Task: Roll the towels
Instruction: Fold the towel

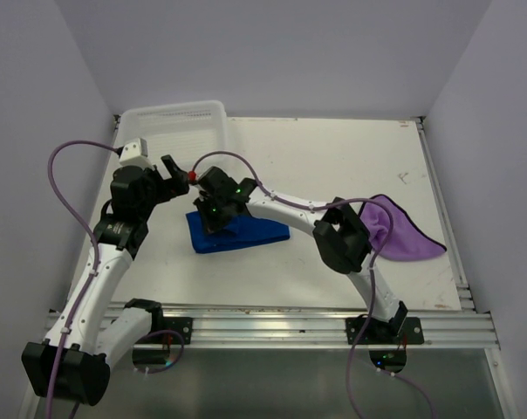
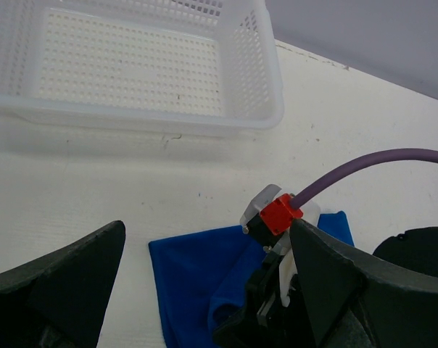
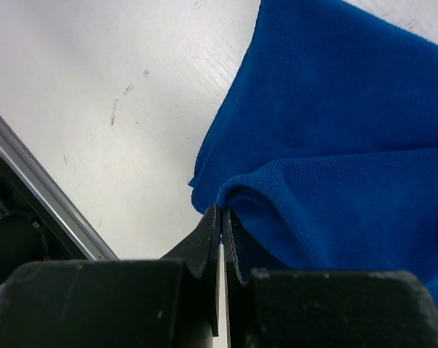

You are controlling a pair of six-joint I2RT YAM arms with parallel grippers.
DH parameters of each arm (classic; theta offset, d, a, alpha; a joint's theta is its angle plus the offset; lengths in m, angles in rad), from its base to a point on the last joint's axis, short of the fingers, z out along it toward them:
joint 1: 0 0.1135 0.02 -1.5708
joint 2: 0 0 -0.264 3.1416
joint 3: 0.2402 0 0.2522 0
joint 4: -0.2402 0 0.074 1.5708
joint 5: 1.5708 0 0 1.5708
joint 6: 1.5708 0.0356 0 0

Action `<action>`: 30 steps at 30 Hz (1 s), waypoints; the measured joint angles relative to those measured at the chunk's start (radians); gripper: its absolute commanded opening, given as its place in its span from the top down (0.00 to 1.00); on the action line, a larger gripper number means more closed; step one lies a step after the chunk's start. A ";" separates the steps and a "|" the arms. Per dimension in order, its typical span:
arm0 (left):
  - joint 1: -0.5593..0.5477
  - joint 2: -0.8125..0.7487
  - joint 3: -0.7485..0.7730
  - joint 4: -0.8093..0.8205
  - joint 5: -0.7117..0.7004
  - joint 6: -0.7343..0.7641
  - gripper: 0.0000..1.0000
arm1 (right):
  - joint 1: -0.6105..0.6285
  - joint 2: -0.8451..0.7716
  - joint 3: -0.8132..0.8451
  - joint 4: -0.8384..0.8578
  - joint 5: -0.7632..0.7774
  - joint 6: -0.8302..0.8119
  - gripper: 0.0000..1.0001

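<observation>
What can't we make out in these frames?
Purple towel: top view, left part hidden behind the right arm's elbow; absent from both wrist views.
Blue towel: top view, part lies under the right claw; left wrist view cuts off its near edge.
Right claw's grip: right wrist view shows shut tips against a raised fold; whether cloth sits between them is unclear.
Basket: left wrist view cuts off its far side.

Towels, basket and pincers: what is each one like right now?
blue towel: flat on the table, not rolled, one edge curled up and pinched.
purple towel: spread out at the right, untouched, not rolled.
basket: upright, empty.
left pincer: wide open, holding nothing.
right pincer: shut on the curled edge of the blue towel.
</observation>
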 measured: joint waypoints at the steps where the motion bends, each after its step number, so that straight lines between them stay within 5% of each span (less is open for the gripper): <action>1: 0.000 0.000 0.000 0.000 0.000 0.000 0.00 | 0.002 0.005 0.000 0.002 -0.002 0.003 1.00; 8: 0.000 -0.002 0.000 0.000 0.000 0.000 0.00 | 0.013 0.019 0.000 0.021 -0.021 0.016 1.00; 20: 0.000 -0.026 0.000 -0.002 -0.033 -0.001 0.00 | 0.037 0.046 -0.025 0.073 -0.058 0.064 0.62; 30: 0.000 -0.061 0.000 -0.009 -0.108 -0.001 0.01 | 0.028 0.044 -0.034 0.088 -0.063 0.106 0.56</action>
